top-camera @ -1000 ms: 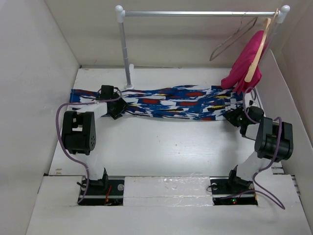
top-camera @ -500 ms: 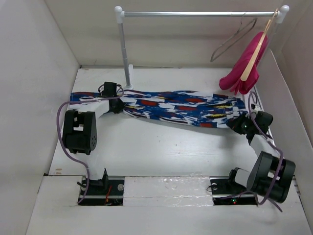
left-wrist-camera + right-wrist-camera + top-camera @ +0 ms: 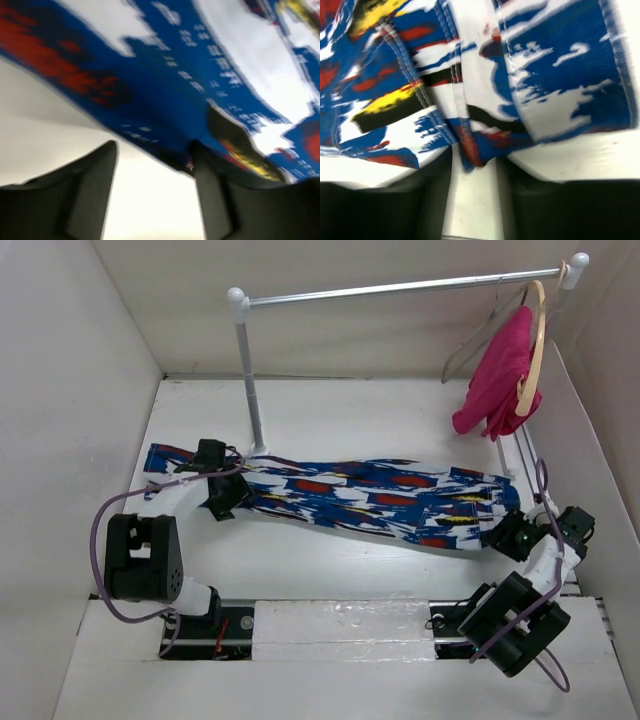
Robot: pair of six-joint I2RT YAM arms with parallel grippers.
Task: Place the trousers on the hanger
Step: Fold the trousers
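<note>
The trousers (image 3: 370, 495) lie stretched flat across the table from far left to near right. My left gripper (image 3: 222, 498) sits at their near edge by the left leg. In the left wrist view its jaws (image 3: 155, 150) stand wide apart with bare table between them, and the fabric (image 3: 200, 75) lies over the right fingertip. My right gripper (image 3: 508, 536) is at the waist end, opening around a fold of the trousers (image 3: 470, 75) between its fingertips (image 3: 474, 155). The grey wire hanger (image 3: 478, 335) hangs on the rail at far right, partly behind the pink garment.
The clothes rail (image 3: 400, 287) stands tilted, its left post (image 3: 248, 370) right behind the trousers. A pink garment (image 3: 498, 375) on a wooden hanger (image 3: 535, 350) hangs at the rail's right end. White walls close in on both sides.
Both arms pulled back toward the near edge and the trousers slid nearer with them, the waist end most. The rail has tilted and the pink garment has swung.
</note>
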